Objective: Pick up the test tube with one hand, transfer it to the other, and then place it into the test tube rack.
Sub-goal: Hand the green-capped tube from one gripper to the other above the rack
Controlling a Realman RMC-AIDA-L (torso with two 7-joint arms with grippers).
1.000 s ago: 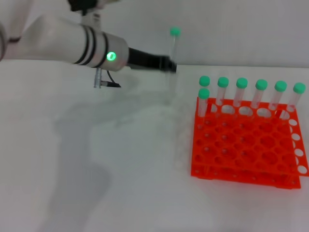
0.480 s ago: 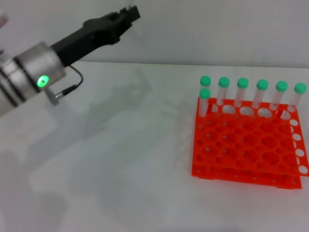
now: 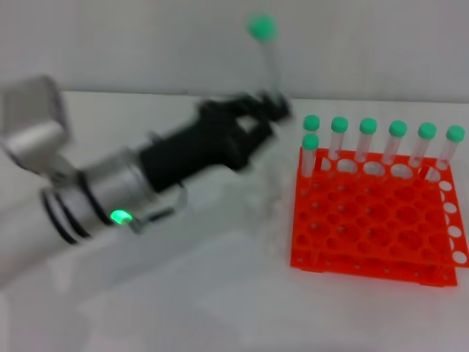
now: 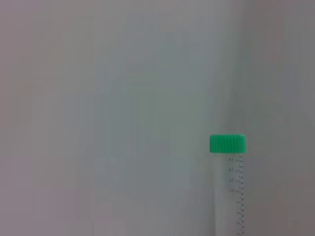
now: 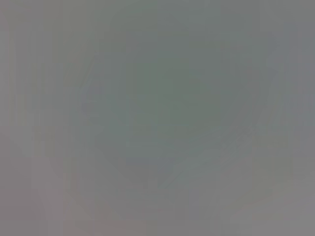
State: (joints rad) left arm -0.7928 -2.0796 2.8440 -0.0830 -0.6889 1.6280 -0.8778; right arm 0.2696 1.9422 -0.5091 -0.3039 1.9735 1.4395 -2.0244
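Note:
My left gripper (image 3: 272, 110) reaches in from the lower left and is shut on the lower part of a test tube (image 3: 272, 67), holding it upright in the air. Its green cap (image 3: 261, 28) is on top. The tube hangs just left of the far left corner of the orange-red test tube rack (image 3: 352, 238). The left wrist view shows the same tube and cap (image 4: 227, 143) against a blank wall. Several identical green-capped tubes (image 3: 367, 139) stand in the rack's far row, and one (image 3: 310, 152) stands in the second row at the left. My right gripper is out of view.
The rack stands on a white table (image 3: 220, 293) at the right, against a pale wall. The left arm's silver wrist with its green light (image 3: 116, 215) crosses the left half of the table. The right wrist view shows only plain grey.
The left arm has swung round from the upper left and moved right towards the rack. The held tube, out of sight half a second ago, shows again above the gripper.

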